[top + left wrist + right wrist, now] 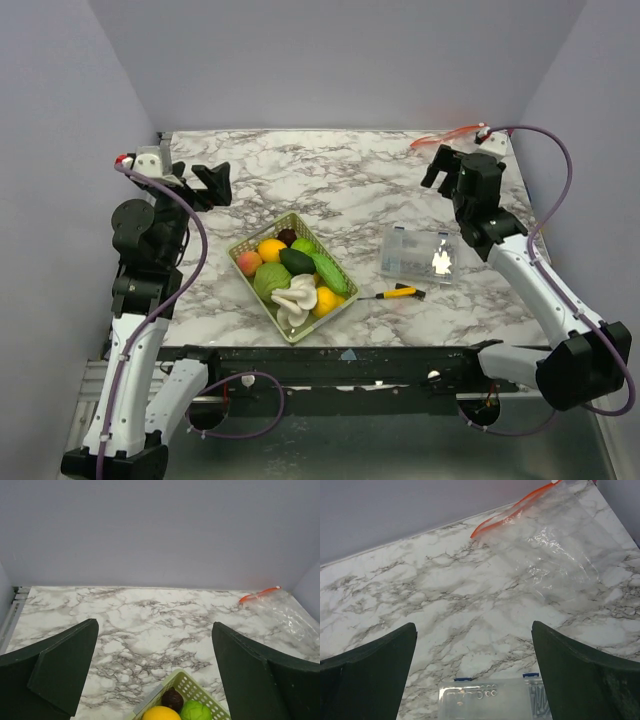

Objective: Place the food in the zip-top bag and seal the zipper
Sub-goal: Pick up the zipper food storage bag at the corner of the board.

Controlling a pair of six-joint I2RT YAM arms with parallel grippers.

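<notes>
The food [290,272] lies heaped in a pale green mesh basket [258,231]: orange, green, peach-red, yellow, dark purple and white pieces. The left wrist view catches an orange fruit [161,713], a dark purple piece [172,698] and a green one [196,711]. The zip-top bag [550,545] lies flat and empty at the back right, its red-orange zipper [512,507] [450,134] along the far mouth. My left gripper [212,185] [155,625] hangs open behind the basket. My right gripper [445,170] [473,627] hangs open just in front of the bag.
A rigid clear plastic box [418,255] [490,700] with small hardware sits right of the basket. A yellow-and-black screwdriver [398,292] lies near the front edge. Grey walls close in the marble table on three sides.
</notes>
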